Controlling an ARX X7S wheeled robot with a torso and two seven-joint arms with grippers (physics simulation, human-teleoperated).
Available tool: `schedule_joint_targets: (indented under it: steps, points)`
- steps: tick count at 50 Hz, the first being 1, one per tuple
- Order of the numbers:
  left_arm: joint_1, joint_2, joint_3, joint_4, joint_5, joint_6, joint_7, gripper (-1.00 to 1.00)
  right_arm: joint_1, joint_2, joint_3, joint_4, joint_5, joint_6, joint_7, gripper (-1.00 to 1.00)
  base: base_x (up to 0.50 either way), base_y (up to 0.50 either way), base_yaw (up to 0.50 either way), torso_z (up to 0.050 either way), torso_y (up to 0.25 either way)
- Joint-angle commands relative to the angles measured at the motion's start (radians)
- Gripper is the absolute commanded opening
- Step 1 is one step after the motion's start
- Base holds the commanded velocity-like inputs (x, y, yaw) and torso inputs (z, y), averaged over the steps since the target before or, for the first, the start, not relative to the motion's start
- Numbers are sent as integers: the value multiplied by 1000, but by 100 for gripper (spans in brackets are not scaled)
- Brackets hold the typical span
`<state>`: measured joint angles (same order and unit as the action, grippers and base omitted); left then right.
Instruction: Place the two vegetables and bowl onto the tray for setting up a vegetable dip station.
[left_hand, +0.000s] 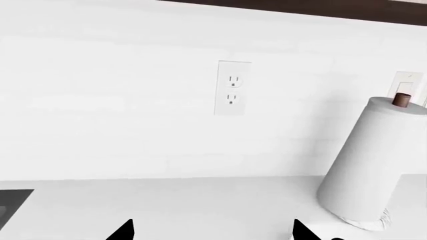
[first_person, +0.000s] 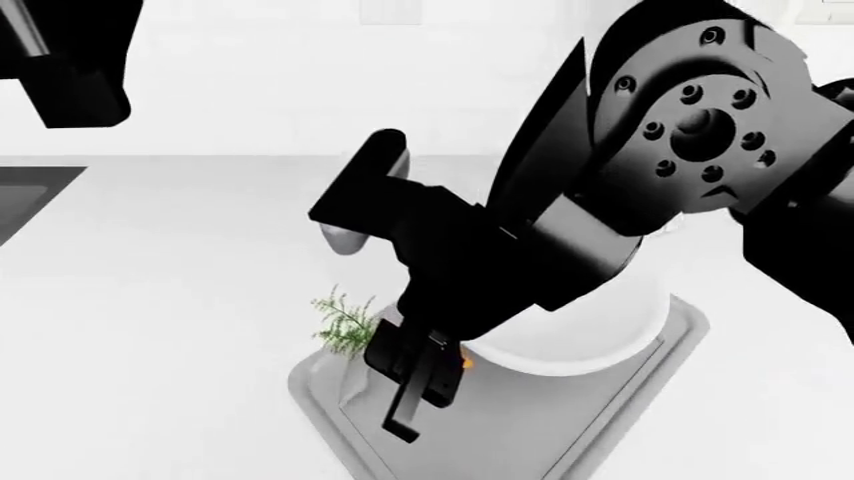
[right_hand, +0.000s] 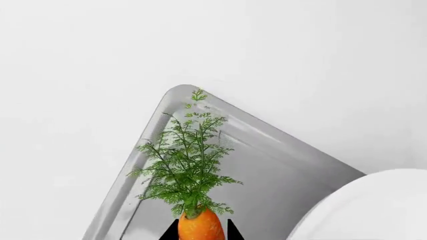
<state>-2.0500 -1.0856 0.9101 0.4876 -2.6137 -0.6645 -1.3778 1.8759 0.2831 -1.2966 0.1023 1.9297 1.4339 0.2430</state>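
Note:
The orange carrot (right_hand: 200, 227) with its feathery green top (right_hand: 187, 165) sits between the fingertips of my right gripper (right_hand: 201, 232), which is shut on it over the light grey tray (right_hand: 280, 175). In the head view the right gripper (first_person: 420, 385) reaches down over the tray (first_person: 534, 440), and the carrot's leaves (first_person: 344, 322) stick out over the tray's far left corner. The white bowl (first_person: 574, 335) stands on the tray, partly hidden by the right arm; its rim also shows in the right wrist view (right_hand: 373, 205). My left gripper (left_hand: 212, 232) is open and empty, facing the wall. The cucumber is out of view.
A paper towel roll (left_hand: 367, 165) stands on the white counter by the wall, right of a wall outlet (left_hand: 233, 88). The dark sink basin (first_person: 27, 195) lies at the counter's far left. My left arm (first_person: 67, 60) hangs high at the upper left.

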Motion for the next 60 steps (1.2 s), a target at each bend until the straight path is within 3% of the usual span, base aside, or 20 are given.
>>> schedule_joint_targets:
  steps: [1, 2, 17, 29, 41, 48, 60]
  points:
    - [2, 1, 1, 1, 2, 2, 4, 100, -3, 4, -2, -19, -62, -12, -42, -100, 0, 0, 0, 0, 0]
    - [3, 0, 1, 0, 3, 1, 4, 100, 1, 1, -5, -2, -57, -10, -45, 100, 0, 0, 0, 0, 0]
    - [8, -2, 1, 1, 5, 5, 10, 100, 21, 11, -4, -16, -53, -26, -52, 100, 0, 0, 0, 0, 0]
    - [-17, 4, -1, -12, -11, -6, -4, 100, 164, 68, 4, -39, 122, -13, 47, 100, 0, 0, 0, 0, 0]
    - [-30, 4, 2, -6, -30, -1, -22, 100, 334, 224, -53, -89, 353, -52, 213, 100, 0, 0, 0, 0, 0]
    - [-36, -5, 3, 6, -41, 3, -30, 100, 378, 317, 14, -149, 347, -88, 246, 100, 0, 0, 0, 0, 0]
    - [6, -118, -6, 127, -58, 16, -32, 100, 450, 535, 40, -369, 501, -117, 422, 100, 0, 0, 0, 0, 0]
